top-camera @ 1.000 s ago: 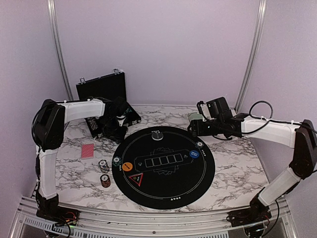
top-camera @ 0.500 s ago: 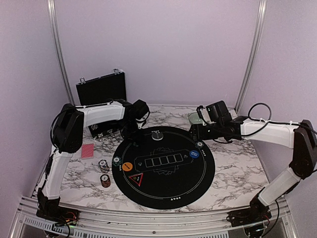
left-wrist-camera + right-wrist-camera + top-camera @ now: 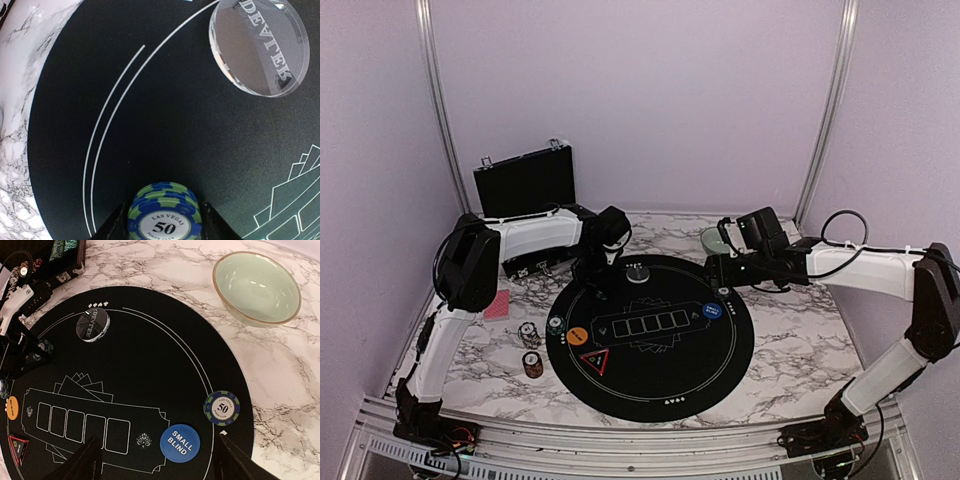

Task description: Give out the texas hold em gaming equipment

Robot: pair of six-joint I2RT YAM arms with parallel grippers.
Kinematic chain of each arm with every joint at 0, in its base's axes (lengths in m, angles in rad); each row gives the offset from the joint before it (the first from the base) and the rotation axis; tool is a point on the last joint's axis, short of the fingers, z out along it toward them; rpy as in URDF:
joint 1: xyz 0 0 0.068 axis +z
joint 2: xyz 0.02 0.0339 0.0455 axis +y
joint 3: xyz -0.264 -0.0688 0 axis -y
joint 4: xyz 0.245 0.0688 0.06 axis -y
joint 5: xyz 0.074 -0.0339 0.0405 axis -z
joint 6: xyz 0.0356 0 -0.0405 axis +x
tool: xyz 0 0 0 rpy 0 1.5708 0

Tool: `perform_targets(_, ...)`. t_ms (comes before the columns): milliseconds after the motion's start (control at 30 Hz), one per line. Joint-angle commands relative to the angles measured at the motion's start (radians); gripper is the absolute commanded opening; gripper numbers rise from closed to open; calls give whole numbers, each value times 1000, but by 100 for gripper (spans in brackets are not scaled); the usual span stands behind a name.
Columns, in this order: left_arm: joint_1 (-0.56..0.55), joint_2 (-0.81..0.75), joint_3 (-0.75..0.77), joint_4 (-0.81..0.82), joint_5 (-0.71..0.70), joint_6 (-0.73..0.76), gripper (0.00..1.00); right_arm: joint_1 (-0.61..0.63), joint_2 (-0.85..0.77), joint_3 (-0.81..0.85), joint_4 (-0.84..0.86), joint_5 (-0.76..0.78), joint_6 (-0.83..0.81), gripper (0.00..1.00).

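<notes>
Roughly midway. Green-blue chip stack [image 3: 165,216] low centre of left-wrist frame, on black mat [image 3: 150,125], flanked closely by left gripper [image 3: 164,209] jaws; gripping or releasing, cannot tell. Dealer button [image 3: 257,47] upper right. Right gripper [image 3: 157,460] wide, empty. Small blind disc [image 3: 180,443], orange disc [image 3: 577,336], single chip [image 3: 221,408] placed; cards [image 3: 497,305] and spare stacks [image 3: 529,333] off mat at left, likely pending.
</notes>
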Motion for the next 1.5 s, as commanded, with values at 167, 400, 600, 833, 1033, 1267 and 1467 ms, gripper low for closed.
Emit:
perform_targets(167,-5,-2,31,-39,-23,2,66,12,-1,18,13,-16,-5,74)
perform_targets(400,-4,-68,37,-37,-28,12,80,22,16,46,-1,-16,2,74)
perform_targets(600,13,-184,-8,-6,-19,7,88,57,53,85,-11,1,11,74)
perform_targets(833,88,-417,-232,132,38,-26,92,143,158,196,-28,42,15,74)
perform_targets(1033,192,-636,-460,239,78,-51,92,225,309,354,-73,60,4,73)
perform_targets(1267,299,-823,-671,303,106,-47,93,277,493,568,-136,60,-11,74)
perform_targets(1467,354,-911,-784,344,118,-39,93,299,633,741,-193,49,-23,73)
